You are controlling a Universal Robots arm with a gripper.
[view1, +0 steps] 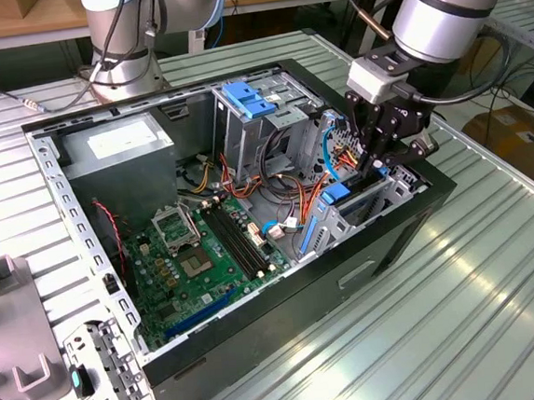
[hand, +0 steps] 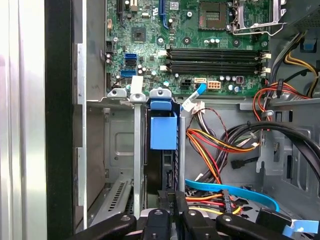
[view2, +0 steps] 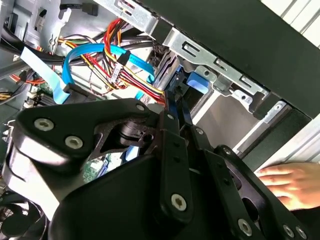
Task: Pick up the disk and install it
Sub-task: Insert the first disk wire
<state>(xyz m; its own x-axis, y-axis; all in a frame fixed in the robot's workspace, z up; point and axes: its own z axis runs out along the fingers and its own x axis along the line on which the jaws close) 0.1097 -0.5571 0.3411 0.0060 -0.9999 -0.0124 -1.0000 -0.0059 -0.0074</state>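
A ribbed metal table carries an opened computer case lying on its side, with workbenches behind it.

The disk, dark with blue rails, already stands on edge inside the low drive bay at the case's front corner; its blue end pokes up between the grey bay walls. To my eye it looks mostly slotted in, though whether it has clicked fully home is hidden.

The tool hangs right over that bay, its dark fingers drawn close together on top of the disk's upper edge. It seems to be pressing on it rather than gripping it, so the pick-up is behind us and the seating is the step in hand.

Beside the bay run orange, yellow and red wires and a light-blue cable. Further in lies the green motherboard. A person's hand rests at the case's outer edge.
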